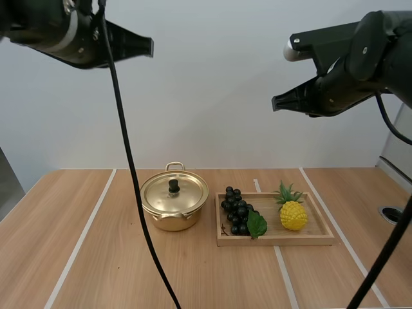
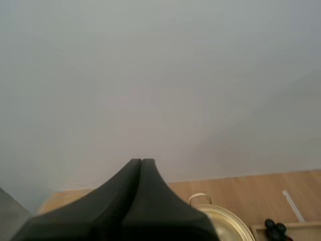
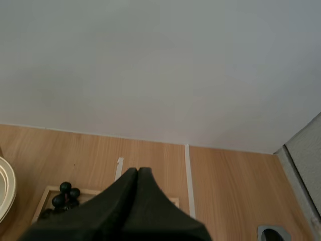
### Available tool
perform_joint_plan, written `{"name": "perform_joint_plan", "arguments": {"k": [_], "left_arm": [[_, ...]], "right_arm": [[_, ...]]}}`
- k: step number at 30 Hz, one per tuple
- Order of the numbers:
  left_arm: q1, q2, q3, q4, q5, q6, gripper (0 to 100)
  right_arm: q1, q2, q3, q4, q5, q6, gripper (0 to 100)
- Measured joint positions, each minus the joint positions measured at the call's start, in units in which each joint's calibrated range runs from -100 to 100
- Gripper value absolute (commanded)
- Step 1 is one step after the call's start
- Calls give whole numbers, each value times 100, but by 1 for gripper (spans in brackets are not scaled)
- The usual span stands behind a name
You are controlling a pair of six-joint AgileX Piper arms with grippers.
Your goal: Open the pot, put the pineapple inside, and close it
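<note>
- Tray point(image 1: 277, 243) sits on the counter point(image 1: 90, 257); everything below is placed against the tray.
- Pineapple point(image 1: 293, 214): upright in the tray's right half, green crown up, nothing touching it.
- Grapes point(image 1: 236, 210): dark bunch in the tray's left half, well apart from the pineapple. A green leaf point(image 1: 257, 224) lies at the bunch's near right side.
- Pot point(image 1: 174, 205): gold, just left of the tray, on the counter. Can't tell if its rim touches the tray's edge.
- Lid point(image 1: 187, 193): seated on the pot, black knob point(image 1: 174, 186) up at centre. Pot is closed.
- Left arm point(image 1: 77, 35): high above the counter, up and well left of the tray, over the pot's side. Left jaws together, one dark wedge in the left wrist view, gripping nothing. Beyond the tips that view catches the pot's rim and far handle, plus the tray's left end with a few grapes.
- Right arm point(image 1: 347, 71): high up over the tray's right end, clear of the pineapple. Right jaws together too, nothing between them. Right wrist view has the tray's grape end to the left of the jaws.
</note>
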Motion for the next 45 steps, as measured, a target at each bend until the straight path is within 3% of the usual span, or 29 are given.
{"name": "perform_joint_plan", "arguments": {"k": [11, 25, 28, 31, 34, 38, 45], "left_arm": [[0, 1603, 0, -273, 841, 676, 0], [0, 2562, 0, -796, 1206, 983, 2], [0, 2730, 0, -943, 1443, 1094, 11], [0, 2911, 0, -1130, 1635, 1154, 29], [0, 3098, 0, -1278, 1736, 1206, 53], [0, 3287, 0, -1386, 1776, 1411, 97], [0, 3378, 0, -1964, 1678, 2174, 100]], "right_arm": [[0, 50, 132, -260, 73, 10, 0], [0, 56, 667, -495, -302, 184, 0], [0, 56, 667, -509, -302, 202, 0], [0, 56, 667, -509, -302, 212, 0], [0, 56, 667, -533, -302, 212, 0], [0, 56, 667, -597, -302, 212, 0], [0, 56, 667, -710, -500, 221, 0]]}}
